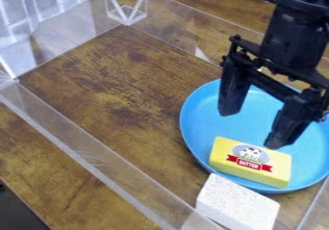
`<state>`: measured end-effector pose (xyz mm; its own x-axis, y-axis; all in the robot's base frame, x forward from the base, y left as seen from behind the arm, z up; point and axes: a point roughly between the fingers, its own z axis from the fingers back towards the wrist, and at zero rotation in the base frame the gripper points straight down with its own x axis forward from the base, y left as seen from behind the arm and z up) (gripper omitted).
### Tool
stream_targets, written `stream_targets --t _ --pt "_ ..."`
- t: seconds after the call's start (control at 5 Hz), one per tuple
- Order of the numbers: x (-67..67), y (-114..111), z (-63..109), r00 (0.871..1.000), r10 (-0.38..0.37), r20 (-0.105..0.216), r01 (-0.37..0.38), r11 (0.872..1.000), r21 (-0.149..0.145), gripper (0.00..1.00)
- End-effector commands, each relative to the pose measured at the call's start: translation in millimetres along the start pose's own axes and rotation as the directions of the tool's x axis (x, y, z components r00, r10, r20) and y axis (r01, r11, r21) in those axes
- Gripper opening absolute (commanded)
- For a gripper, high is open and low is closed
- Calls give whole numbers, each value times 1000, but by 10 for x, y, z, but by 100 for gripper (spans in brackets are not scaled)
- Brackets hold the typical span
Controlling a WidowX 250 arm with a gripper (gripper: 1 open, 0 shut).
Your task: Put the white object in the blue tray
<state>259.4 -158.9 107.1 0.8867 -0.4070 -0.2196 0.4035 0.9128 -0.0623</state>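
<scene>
The white object point(238, 204), a speckled sponge-like block, lies on the wooden table at the bottom edge, just outside the near rim of the blue tray point(195, 130). A yellow block with a red-and-white label point(255, 161) lies inside the tray at its near side. My gripper point(260, 115) hangs open above the tray, its two black fingers point(233, 92) spread wide, with nothing between them. It is above and behind the yellow block, apart from the white object.
A clear acrylic wall point(77, 147) rings the wooden table point(115, 85). The white object lies close to the near wall. A V-shaped corner joint point(126, 7) sits at the back of the wall.
</scene>
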Motion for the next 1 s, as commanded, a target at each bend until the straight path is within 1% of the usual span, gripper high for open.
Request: stream_targets --t 0.0,0.2,0.6,0.8 --pt "88 -37 150 997 14 72 -14 1000 -7 100" --pt "23 29 208 995 59 84 -58 998 -17 100" --pt "-124 -31 354 992 79 101 -77 997 -20 100" --pt "-174 62 335 988 112 102 -110 994 -25 100"
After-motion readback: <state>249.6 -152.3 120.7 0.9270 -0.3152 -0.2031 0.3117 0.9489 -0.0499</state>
